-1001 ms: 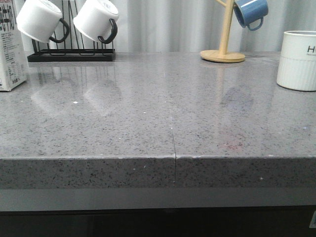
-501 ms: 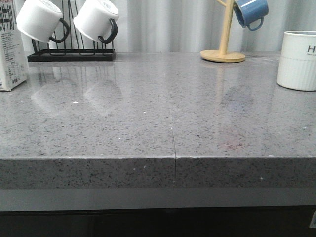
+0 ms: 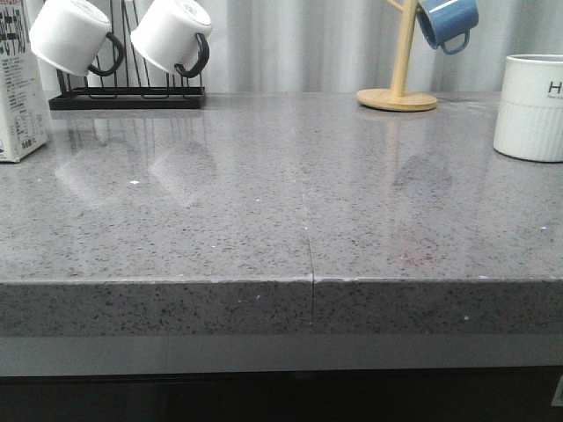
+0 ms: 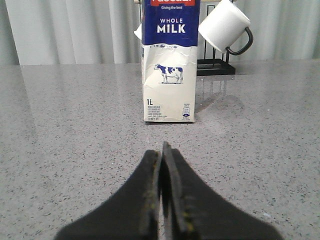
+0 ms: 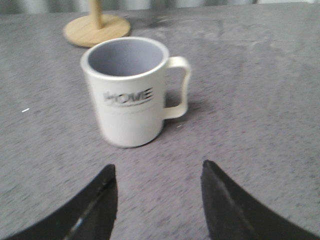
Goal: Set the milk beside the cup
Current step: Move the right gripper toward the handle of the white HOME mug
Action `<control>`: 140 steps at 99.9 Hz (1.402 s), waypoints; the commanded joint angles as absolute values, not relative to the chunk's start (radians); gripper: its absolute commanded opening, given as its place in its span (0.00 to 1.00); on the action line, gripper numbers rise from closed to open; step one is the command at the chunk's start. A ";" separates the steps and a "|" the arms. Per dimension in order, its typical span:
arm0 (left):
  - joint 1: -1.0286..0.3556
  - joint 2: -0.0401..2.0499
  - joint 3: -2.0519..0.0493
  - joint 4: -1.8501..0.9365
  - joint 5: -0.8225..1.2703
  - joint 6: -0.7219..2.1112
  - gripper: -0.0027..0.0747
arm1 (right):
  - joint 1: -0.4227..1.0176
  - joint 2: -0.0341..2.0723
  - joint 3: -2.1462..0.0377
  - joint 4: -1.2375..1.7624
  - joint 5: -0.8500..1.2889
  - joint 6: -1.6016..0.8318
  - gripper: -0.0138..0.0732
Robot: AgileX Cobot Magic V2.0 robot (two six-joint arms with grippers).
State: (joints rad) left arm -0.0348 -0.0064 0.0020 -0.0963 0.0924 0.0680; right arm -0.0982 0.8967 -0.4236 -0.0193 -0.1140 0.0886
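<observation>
The milk (image 3: 18,88) is a tall white carton with a dark blue "WHOLE MILK" band and a cow picture. It stands upright at the far left of the counter and faces my left wrist camera (image 4: 170,65). My left gripper (image 4: 161,150) is shut and empty, a short way before the carton. The cup (image 3: 530,107) is an off-white ribbed mug with "HOME" lettering, standing at the far right. In the right wrist view it (image 5: 131,90) stands upright ahead of my right gripper (image 5: 159,169), which is open and empty. Neither gripper shows in the front view.
A black rack (image 3: 127,95) with two white mugs (image 3: 75,37) with black handles stands at the back left. A wooden mug tree (image 3: 398,88) with a blue mug (image 3: 447,22) stands at the back right. The grey counter's front edge (image 3: 308,281) runs across the view.
</observation>
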 commanded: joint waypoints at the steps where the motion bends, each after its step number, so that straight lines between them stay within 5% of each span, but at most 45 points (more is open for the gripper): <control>1: -0.035 -0.038 0.044 -0.099 0.011 0.062 0.01 | -0.149 0.970 -0.456 -0.027 -0.313 0.078 0.62; 34: -0.035 -0.038 0.044 -0.099 0.011 0.062 0.01 | -0.193 1.245 -0.517 -0.026 -0.547 0.078 0.62; 121: -0.035 -0.038 0.044 -0.099 0.011 0.062 0.01 | -0.152 1.613 -0.819 -0.030 -0.557 0.079 0.62; 128: -0.035 -0.038 0.044 -0.099 0.011 0.062 0.01 | -0.152 1.633 -0.835 -0.030 -0.557 0.079 0.56; 140: -0.035 -0.038 0.044 -0.099 0.011 0.062 0.01 | -0.152 1.650 -0.848 -0.030 -0.562 0.079 0.30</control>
State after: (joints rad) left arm -0.0348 -0.0064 0.0020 -0.0963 0.0924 0.0680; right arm -0.1512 1.6771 -0.8104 -0.0219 -0.4744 0.0867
